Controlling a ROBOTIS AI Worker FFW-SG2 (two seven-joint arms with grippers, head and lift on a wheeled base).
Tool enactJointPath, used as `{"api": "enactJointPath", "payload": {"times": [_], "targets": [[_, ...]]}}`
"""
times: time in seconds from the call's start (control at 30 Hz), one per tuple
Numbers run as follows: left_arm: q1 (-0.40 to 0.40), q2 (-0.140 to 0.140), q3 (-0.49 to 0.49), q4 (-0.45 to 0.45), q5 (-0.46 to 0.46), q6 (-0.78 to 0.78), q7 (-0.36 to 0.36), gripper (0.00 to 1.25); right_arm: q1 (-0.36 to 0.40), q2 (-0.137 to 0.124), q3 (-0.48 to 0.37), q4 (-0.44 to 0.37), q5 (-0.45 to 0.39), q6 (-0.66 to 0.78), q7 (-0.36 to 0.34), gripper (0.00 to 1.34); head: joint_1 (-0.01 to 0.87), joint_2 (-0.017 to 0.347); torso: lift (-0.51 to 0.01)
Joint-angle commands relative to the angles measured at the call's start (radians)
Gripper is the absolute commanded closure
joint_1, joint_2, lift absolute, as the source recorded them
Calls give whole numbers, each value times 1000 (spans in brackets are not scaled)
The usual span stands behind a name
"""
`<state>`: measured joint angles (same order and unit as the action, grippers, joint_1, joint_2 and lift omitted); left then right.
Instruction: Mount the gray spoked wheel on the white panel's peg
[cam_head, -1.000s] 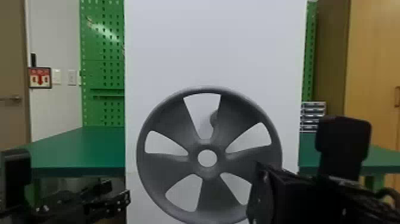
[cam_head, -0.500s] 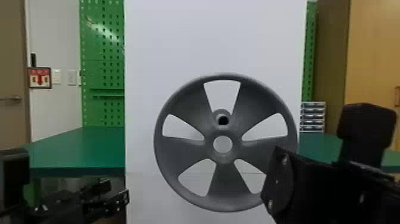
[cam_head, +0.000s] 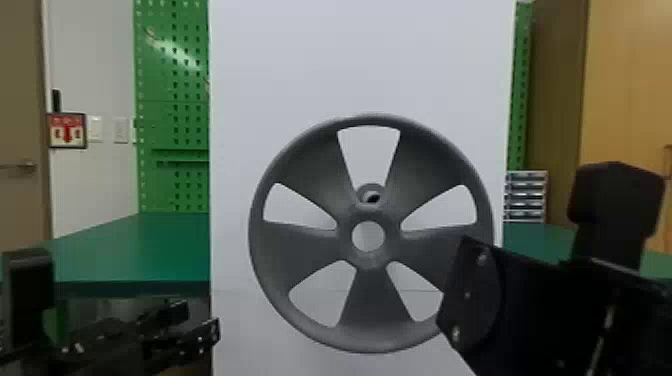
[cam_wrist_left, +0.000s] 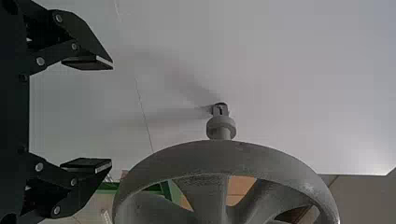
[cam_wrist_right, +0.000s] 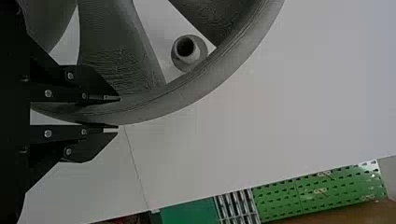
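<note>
Wheel (cam_head: 370, 258), gray and spoked, found upright at the centre of the head view, reaching down into the lower part of the frame, in front of the white panel (cam_head: 350, 60). The peg (cam_head: 371, 194) is seen through the spoke opening directly above the hub; the hub hole is not on it, and the wheel is therefore unmounted. The right gripper (cam_head: 500, 300), at the lower right of the frame, overlaps the wheel's lower right edge. In the right wrist view the right gripper (cam_wrist_right: 119, 112) is clenched on the wheel's rim, one finger on each side of it, while the peg is visible through a gap between two spokes, its open end facing the camera. The left gripper (cam_head: 200, 320) is located at the lower left of the frame, near the panel's edge. In the left wrist view the fingers of the left gripper (cam_wrist_left: 112, 114) are released and stand wide apart, nothing between them, and the rim lies near one of them. Surroundings noted: green table (cam_head: 130, 255) at the left and right of the panel; green pegboard (cam_head: 170, 125) at the upper left; small drawers (cam_head: 525, 195) right of the panel; wooden cabinet (cam_head: 625, 100) at the upper right
</note>
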<state>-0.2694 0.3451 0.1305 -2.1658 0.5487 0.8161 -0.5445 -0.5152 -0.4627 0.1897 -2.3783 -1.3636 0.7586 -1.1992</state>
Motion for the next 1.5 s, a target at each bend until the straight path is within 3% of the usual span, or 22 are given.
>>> {"api": "enactJointPath", "payload": {"times": [0.0, 0.47, 1.47], "targets": [[-1, 0, 0, 1, -1, 0, 0, 504, -2, 2, -12, 19, -5, 2, 20, 1325, 84, -8, -485], [-2, 0, -3, 0, -1, 0, 0, 504, -39, 6, -30, 65, 57, 34, 95, 1325, 84, -8, -485], [-7, 0, -17, 1, -13, 0, 0, 504, -101, 2, -24, 93, 57, 34, 98, 1325, 84, -8, -485]]}}
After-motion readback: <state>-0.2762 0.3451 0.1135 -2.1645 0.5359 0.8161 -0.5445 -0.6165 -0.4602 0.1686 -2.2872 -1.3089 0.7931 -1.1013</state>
